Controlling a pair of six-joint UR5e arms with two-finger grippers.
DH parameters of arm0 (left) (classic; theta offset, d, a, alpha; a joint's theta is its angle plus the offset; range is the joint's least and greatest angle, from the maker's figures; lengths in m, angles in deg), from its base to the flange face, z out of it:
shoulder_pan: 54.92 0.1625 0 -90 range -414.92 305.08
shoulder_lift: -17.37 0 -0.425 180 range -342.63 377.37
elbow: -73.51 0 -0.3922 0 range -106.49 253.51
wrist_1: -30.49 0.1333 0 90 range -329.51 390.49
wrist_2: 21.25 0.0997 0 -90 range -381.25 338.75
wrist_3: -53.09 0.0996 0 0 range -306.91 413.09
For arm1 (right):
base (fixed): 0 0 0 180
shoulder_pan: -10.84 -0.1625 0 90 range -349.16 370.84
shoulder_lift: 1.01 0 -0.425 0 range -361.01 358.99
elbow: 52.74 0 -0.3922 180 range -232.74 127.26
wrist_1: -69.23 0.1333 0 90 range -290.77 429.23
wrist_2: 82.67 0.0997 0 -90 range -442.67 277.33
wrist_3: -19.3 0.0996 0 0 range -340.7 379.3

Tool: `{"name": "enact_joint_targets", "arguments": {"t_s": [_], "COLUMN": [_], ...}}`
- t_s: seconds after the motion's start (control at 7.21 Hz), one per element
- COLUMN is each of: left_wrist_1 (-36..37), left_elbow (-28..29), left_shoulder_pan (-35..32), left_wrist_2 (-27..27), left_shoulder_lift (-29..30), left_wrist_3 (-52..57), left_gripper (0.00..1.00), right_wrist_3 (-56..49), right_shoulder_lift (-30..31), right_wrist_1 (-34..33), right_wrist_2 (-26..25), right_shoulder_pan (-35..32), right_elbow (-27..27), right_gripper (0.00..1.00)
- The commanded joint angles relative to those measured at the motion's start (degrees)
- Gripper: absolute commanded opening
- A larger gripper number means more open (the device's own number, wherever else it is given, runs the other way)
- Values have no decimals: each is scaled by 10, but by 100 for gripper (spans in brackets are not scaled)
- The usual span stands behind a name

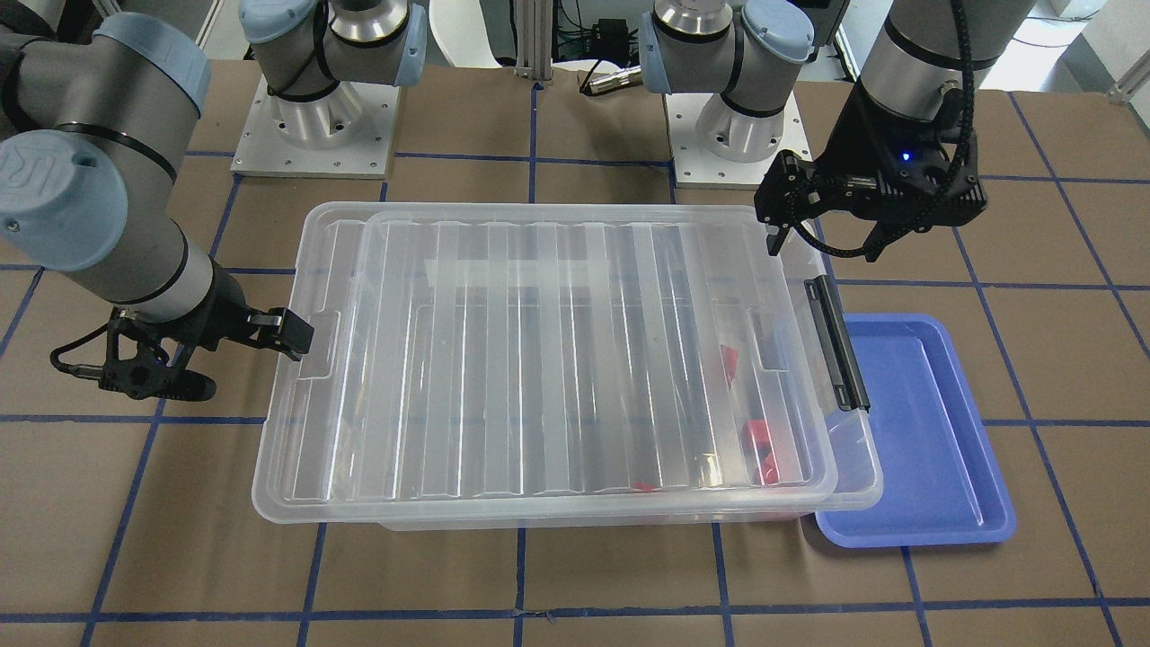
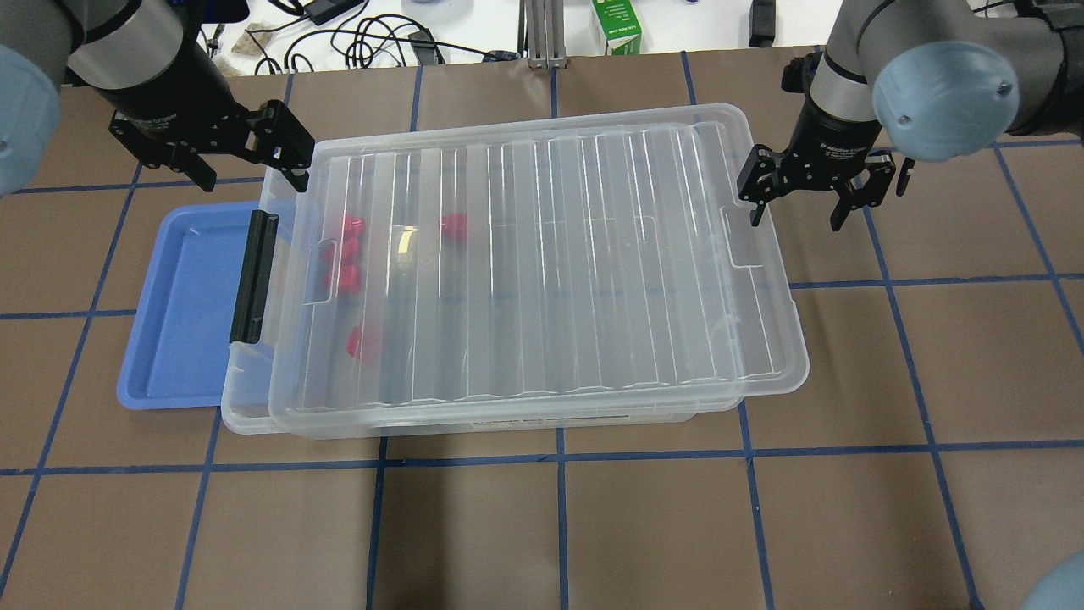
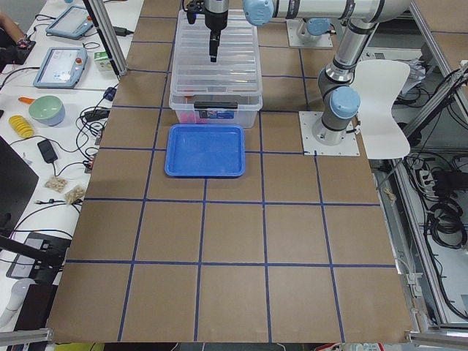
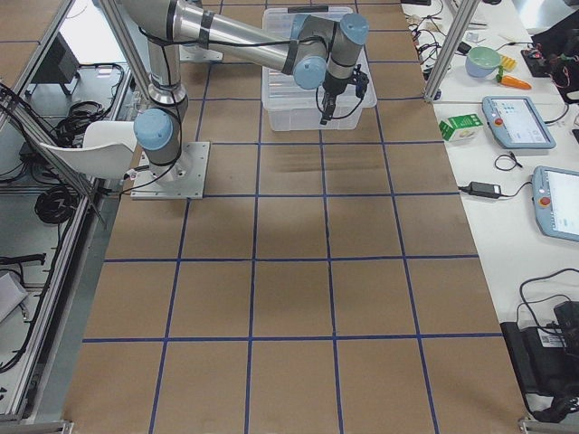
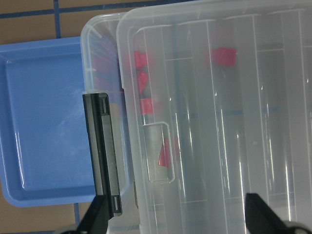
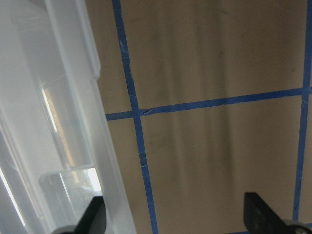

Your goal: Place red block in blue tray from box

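Observation:
The box [image 2: 550, 263] lies mid-table, its ribbed clear lid [image 1: 539, 359] resting on top but slid askew, away from the black latch bar [image 2: 252, 275]. Several small red pieces [image 2: 343, 254] show blurred through the lid near the latch end, one apart [image 2: 455, 225]. I cannot tell which is the red block. The blue tray [image 2: 182, 313] lies empty against the latch end, partly under the box rim. My left gripper [image 2: 250, 178] hangs open and empty over the box's far latch-end corner. My right gripper [image 2: 796, 219] is open and empty beside the opposite end, one finger at the lid's edge.
The brown table is marked with a blue tape grid [image 2: 559, 457]. Both arm bases [image 1: 314, 126] stand on the robot's side of the box. Cables and a green carton [image 2: 616, 25] sit beyond the far edge. Side benches hold tablets [image 3: 62, 62] and bowls.

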Motion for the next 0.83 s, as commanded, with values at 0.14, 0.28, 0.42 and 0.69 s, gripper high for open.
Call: {"name": "enact_joint_targets", "arguments": {"t_s": [0.14, 0.28, 0.42, 0.69], "left_wrist_1": [0, 0, 0, 0], "left_elbow": [0, 0, 0, 0], "left_shoulder_pan": [0, 0, 1, -1], "left_wrist_2": [0, 0, 0, 0], "left_shoulder_lift": [0, 0, 0, 3], "left_wrist_3": [0, -1, -1, -5], "left_gripper": [100, 100, 100, 100], "right_wrist_3": [-42, -42, -50, -74], "right_shoulder_lift": [1, 1, 1, 1], "right_wrist_1": [1, 1, 0, -1], "right_wrist_2": [-2, -1, -2, -3], "right_shoulder_pan": [43, 51, 52, 66], "right_elbow": [0, 1, 2, 4], "right_gripper": [100, 100, 100, 100]}}
